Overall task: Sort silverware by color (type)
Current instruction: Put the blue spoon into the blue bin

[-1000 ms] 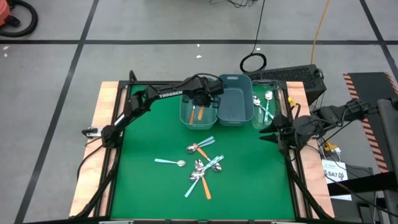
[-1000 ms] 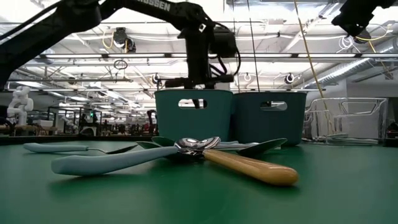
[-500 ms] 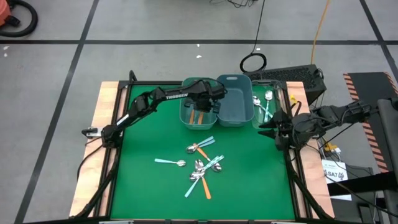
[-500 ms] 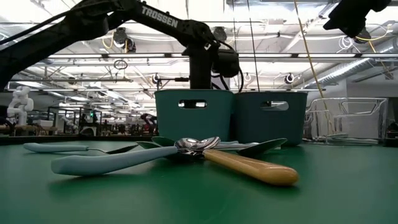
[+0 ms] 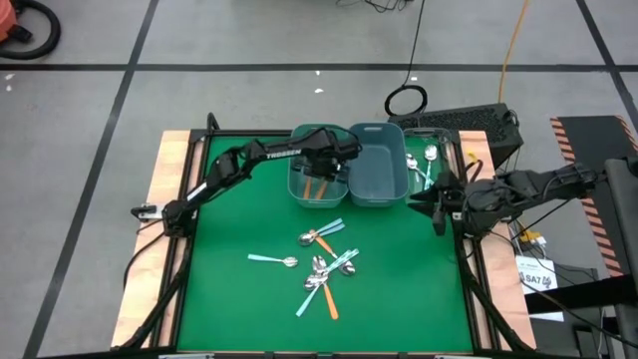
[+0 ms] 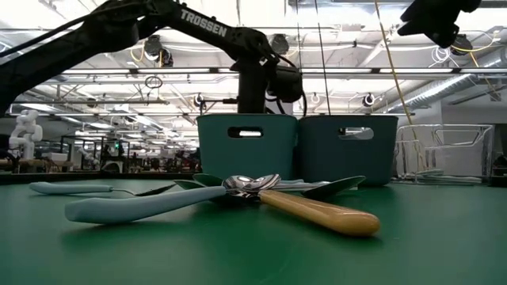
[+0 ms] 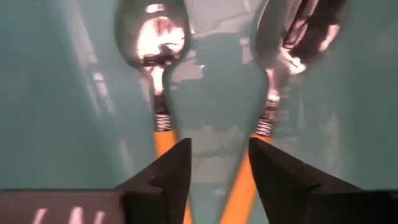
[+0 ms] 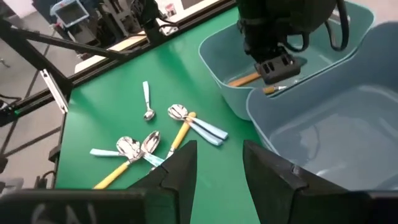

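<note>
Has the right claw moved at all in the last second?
Yes. In the high view the right claw has swung from the table's right edge toward the rectangular teal plastic middle bin, now nearer its right wall.

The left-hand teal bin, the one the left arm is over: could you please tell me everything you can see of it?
The left-hand teal bin is a rectangular plastic tub with a handle slot in its side. It stands upright at the table's far edge, beside the middle bin. Two orange-handled spoons lie on its floor, apart, bowls shiny. The left gripper hangs inside it above them, jaws open, empty.
</note>
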You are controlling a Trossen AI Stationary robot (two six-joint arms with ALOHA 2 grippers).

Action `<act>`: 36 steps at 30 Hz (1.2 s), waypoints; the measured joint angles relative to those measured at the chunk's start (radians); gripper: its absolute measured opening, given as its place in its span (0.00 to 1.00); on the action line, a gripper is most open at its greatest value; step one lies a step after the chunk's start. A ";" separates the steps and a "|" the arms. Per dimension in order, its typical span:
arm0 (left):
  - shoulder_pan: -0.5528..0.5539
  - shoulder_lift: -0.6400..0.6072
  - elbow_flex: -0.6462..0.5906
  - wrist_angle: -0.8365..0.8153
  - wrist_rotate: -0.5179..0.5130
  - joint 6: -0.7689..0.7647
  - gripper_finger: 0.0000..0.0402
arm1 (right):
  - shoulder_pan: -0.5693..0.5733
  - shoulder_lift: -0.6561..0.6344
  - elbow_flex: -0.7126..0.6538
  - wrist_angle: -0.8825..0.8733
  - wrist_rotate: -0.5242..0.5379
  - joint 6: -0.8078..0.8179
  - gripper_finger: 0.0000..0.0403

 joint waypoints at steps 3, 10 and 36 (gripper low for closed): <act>0.011 -0.032 -0.001 -0.011 0.019 0.104 0.47 | -0.001 0.014 0.000 0.009 -0.001 0.052 0.31; -0.023 -0.187 0.063 -0.015 -0.015 0.276 0.49 | -0.002 0.104 0.000 0.008 -0.005 0.207 0.31; -0.511 -0.356 0.076 -0.205 -0.292 0.569 0.49 | -0.329 0.531 0.000 0.033 -0.111 -0.190 0.31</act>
